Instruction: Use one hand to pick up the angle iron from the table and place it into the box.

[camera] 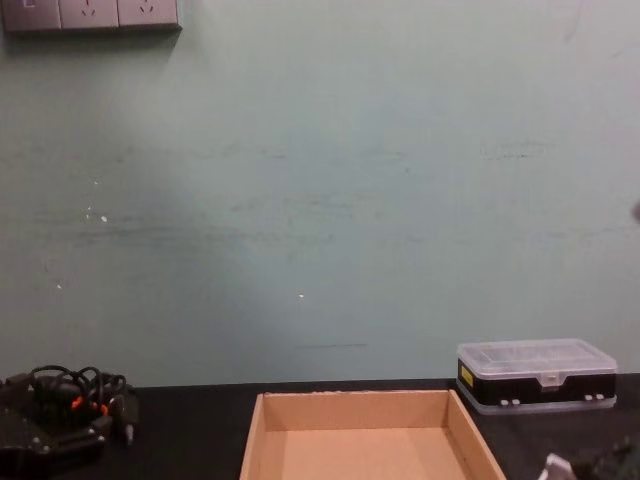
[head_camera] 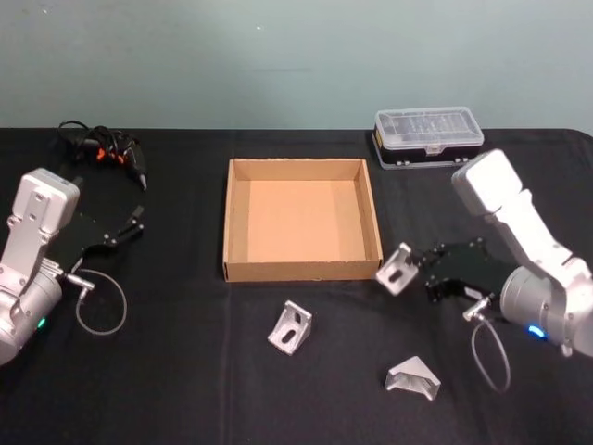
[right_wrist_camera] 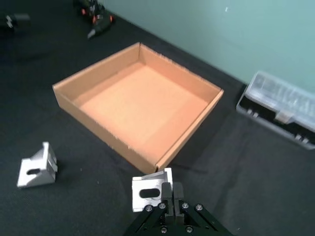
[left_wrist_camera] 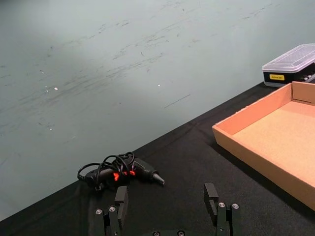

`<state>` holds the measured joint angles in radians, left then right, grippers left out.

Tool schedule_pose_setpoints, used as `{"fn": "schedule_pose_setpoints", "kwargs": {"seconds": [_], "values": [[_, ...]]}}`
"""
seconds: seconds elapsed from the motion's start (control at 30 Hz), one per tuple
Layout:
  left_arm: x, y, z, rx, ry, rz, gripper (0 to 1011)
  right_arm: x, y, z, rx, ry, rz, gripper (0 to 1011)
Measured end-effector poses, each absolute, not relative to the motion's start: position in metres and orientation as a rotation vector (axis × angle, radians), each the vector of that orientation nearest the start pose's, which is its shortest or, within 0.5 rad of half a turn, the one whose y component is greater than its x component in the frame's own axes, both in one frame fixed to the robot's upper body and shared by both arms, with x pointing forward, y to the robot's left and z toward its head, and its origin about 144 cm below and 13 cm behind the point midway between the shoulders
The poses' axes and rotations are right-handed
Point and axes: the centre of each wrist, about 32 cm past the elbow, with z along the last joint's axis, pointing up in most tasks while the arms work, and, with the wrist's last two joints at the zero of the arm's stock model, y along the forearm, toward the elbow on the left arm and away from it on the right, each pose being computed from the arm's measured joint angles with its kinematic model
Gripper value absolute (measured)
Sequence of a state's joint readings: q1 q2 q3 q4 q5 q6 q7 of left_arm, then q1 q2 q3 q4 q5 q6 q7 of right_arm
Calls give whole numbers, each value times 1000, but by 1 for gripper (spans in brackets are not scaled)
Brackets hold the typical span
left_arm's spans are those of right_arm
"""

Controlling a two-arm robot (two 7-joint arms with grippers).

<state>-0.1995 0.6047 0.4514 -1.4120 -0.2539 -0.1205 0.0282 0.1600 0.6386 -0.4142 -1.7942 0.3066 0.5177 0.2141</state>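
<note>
- the right gripper (head_camera: 412, 264) (right_wrist_camera: 167, 189) is clamping its fingers on 1 angle iron, the held angle iron (head_camera: 396, 269) (right_wrist_camera: 150, 191), by 1 of its flat plates.
- the held angle iron is hanging just beside the near right corner of the box (head_camera: 301, 271) (right_wrist_camera: 98, 130), outside its walls. it is looking lifted off the table (head_camera: 185, 371), with its slotted face turning toward the wrist camera.
- the right arm is reaching in from the right, with the gripper pointing left toward the box.
- the box is sitting in the middle of the table, open side up, and its tan floor is showing in the head view.
- a second angle iron (head_camera: 292, 328) (right_wrist_camera: 37, 167) is resting on the table near of the box, apart from its near wall.
- a third angle iron (head_camera: 413, 378) is lying farther right and nearer, well apart from the box.
- the left gripper (head_camera: 132, 222) (left_wrist_camera: 166, 201) is hovering at the left side of the table with its 2 fingers spread apart and gripping nothing.
- a black corded tool (head_camera: 107, 153) (left_wrist_camera: 120, 172) is lying at the far left of the table, beyond the left gripper.
- a clear-lidded plastic case (head_camera: 428, 137) (right_wrist_camera: 280, 105) is sitting at the far right, just beyond the box's far right corner.
</note>
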Motion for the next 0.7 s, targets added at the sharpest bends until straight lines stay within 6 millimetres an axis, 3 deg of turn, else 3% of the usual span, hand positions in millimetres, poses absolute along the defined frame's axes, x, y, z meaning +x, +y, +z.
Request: {"fn": "schedule_pose_setpoints", "kwargs": {"seconds": [0.17, 0.37, 0.53, 0.7], "values": [[489, 310, 1140, 304, -285, 1248, 1011, 460, -259, 1248, -532, -40, -974, 21], [489, 310, 1140, 304, -285, 1248, 1011, 469, -252, 1270, -511, -74, -968, 21], [489, 310, 1140, 304, -285, 1248, 1011, 498, -234, 1286, -510, -84, -968, 21], [489, 310, 1140, 305, -285, 1248, 1011, 526, -220, 1289, -517, -71, -969, 21]]}}
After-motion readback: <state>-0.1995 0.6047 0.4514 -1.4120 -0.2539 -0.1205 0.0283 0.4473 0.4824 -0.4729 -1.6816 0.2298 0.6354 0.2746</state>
